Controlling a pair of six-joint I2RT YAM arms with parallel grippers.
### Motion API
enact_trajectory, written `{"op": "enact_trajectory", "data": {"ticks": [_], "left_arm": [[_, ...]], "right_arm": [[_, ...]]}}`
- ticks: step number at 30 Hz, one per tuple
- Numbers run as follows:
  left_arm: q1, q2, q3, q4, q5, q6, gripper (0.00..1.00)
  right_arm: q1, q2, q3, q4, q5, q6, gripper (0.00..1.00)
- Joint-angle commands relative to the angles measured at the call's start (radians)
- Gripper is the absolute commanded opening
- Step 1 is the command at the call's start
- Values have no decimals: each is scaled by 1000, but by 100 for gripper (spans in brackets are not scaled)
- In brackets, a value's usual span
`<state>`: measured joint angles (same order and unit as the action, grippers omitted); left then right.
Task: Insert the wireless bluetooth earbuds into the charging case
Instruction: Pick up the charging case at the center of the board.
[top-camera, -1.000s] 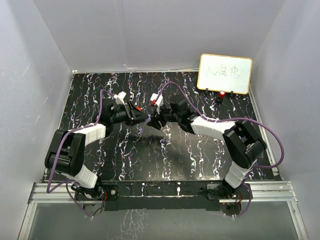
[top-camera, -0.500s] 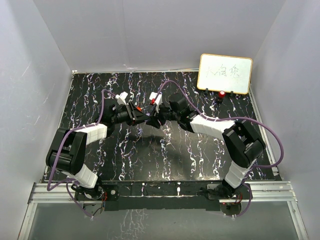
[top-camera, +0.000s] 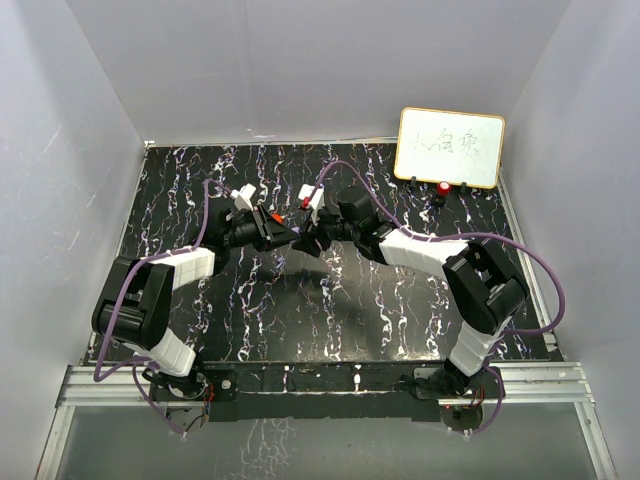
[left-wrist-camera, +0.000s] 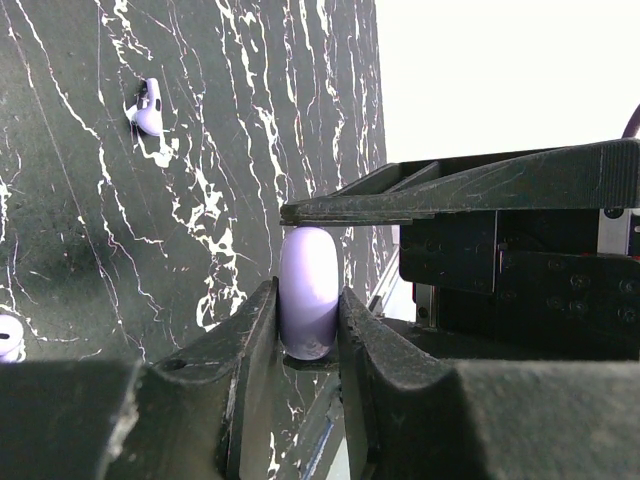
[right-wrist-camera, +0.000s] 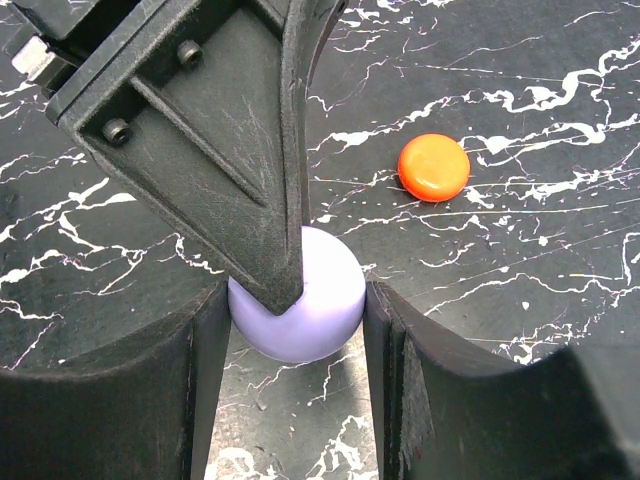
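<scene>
The charging case (right-wrist-camera: 318, 290) is a pale purple round puck held just above the black marbled table at its middle. My right gripper (right-wrist-camera: 297, 320) is shut on its two sides. My left gripper (left-wrist-camera: 308, 300) is shut on its flat faces, so the case (left-wrist-camera: 308, 285) stands edge-on between those fingers. In the top view the two grippers (top-camera: 290, 238) (top-camera: 306, 240) meet tip to tip and hide the case. Two pale purple earbuds lie loose on the table: one earbud (left-wrist-camera: 147, 108) farther off, the other earbud (left-wrist-camera: 8, 335) at the frame's left edge.
A red round puck (right-wrist-camera: 433, 167) lies flat on the table just beyond the held case. A whiteboard (top-camera: 449, 148) stands at the back right with a small red object (top-camera: 442, 187) at its foot. Pale walls close in the table on three sides.
My left gripper has closed onto the purple case and shifted slightly towards the right gripper. The right gripper has kept its hold in the same place.
</scene>
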<state>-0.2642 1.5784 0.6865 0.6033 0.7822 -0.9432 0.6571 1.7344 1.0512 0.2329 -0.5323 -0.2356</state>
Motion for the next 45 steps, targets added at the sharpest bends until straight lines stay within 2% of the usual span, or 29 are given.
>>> {"op": "enact_trajectory", "data": {"ticks": [1,2,3,5,9,18,24,34,45], "left_arm": [[-3,-44,-4,28,7,-2,0],[-3,-46,-4,29,2,-2,0],[-4,-48,-4,28,-3,-1,0],[-2,-52,1,15,-11,7,0],[4,-52,10,16,-11,10,0],[8,-29,34,74,20,-28,0],[7,-20,35,92,31,-37,0],[6,8,74,98,101,-64,0],[-3,6,87,64,145,-45,0]], "right_arm": [[-13,-1,44,14,-6,-5,18],[-16,-1,46,14,-1,7,25],[-19,-2,50,14,10,29,39],[-36,-18,46,15,19,69,58],[-102,-119,-29,78,41,174,69],[-145,-269,-96,69,165,303,71],[-143,-246,-64,42,108,343,71],[-91,-240,-91,-40,49,103,75],[-42,-199,-50,-70,38,45,75]]}}
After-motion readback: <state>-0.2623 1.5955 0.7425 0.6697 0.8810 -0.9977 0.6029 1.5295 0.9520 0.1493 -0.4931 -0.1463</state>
